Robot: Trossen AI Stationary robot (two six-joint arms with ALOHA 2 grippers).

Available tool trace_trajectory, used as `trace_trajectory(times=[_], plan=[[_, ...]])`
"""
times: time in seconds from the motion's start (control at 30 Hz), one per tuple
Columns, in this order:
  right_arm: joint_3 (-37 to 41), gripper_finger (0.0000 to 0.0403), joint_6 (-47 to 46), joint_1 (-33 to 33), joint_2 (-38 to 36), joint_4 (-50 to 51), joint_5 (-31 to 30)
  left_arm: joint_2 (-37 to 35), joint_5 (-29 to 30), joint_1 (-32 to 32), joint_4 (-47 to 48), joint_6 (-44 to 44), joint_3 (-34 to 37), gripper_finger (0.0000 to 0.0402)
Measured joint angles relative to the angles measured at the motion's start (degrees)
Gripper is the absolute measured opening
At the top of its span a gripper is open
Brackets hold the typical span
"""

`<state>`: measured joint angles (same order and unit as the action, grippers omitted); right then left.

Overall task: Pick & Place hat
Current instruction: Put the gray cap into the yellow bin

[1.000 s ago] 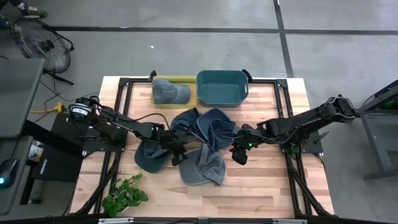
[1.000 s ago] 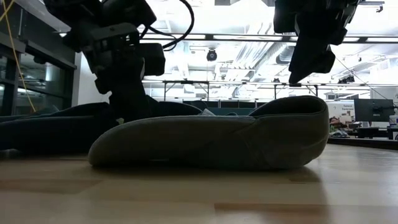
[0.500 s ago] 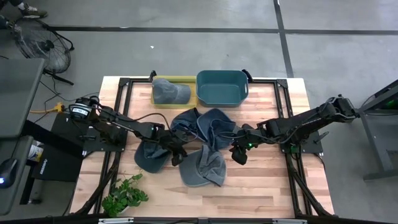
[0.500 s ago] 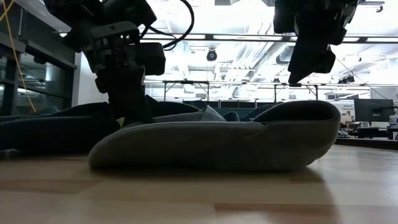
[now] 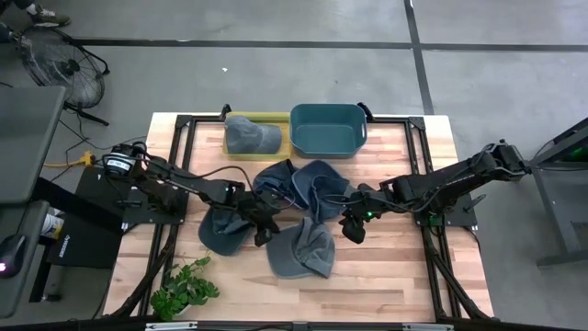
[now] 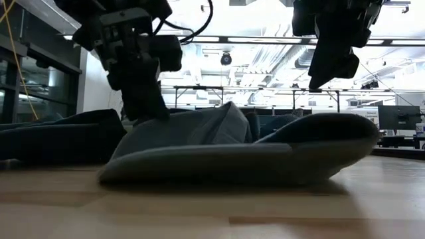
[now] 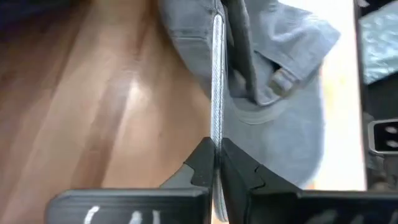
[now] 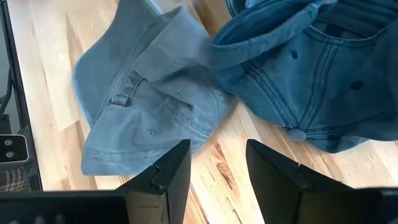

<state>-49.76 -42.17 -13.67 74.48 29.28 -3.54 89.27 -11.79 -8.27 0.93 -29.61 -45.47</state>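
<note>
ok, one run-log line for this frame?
left end effector: shut on grey hat, edge lifting | right end effector: open, hovering beside hat | yellow tray: one hat inside | teal bin: empty

Light wooden surface (image 5: 386, 276) with a black frame along its edges. At the far edge, a yellow tray (image 5: 233, 149) holding a grey cap (image 5: 252, 136), just beside a teal bin (image 5: 328, 130). At centre, overlapping blue caps (image 5: 308, 187); a dark blue cap (image 5: 219, 234) on the left; a grey-blue cap (image 5: 301, 248) nearer the front, one edge raised. A green plant sprig (image 5: 184, 290) at the front left corner.
</note>
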Motion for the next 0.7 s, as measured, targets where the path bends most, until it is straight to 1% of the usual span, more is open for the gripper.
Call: trace_trajectory(times=[0.1, 0.2, 0.4, 0.5, 0.6, 0.67, 0.7], plan=[[0.0, 0.0149, 0.0, 0.0, 0.0, 0.0, 0.0, 0.7, -1.4, 0.0, 0.0, 2.1, -1.0, 0.0034], [0.0, 0.0149, 0.1, 0.0, 0.0, 0.0, 0.0, 2.1, -1.5, 0.0, 1.2, 4.0, -1.6, 0.0067], [0.0, 0.0149, 0.2, 0.0, 0.0, 0.1, 0.0, 1.9, -1.9, 0.0, 1.0, 5.4, -1.9, 0.0172], [0.0, 0.0149, 0.2, 0.0, 0.0, 0.2, -0.1, 1.9, -4.2, 0.0, 0.3, 5.4, -1.9, 0.0219], [0.0, 0.0149, 0.4, 0.0, 0.0, 0.2, -0.4, 1.9, -4.2, -0.1, 0.5, 5.4, -1.9, 0.0246], [0.0, 0.0149, 0.4, 0.0, 0.0, 0.3, -0.7, 2.8, -3.9, -0.4, -0.3, 5.4, -1.9, 0.0253], [0.0, 0.0149, 0.4, 0.0, 0.0, 0.3, -0.9, 3.5, -2.8, -0.4, -0.5, 5.1, -1.9, 0.0254]])
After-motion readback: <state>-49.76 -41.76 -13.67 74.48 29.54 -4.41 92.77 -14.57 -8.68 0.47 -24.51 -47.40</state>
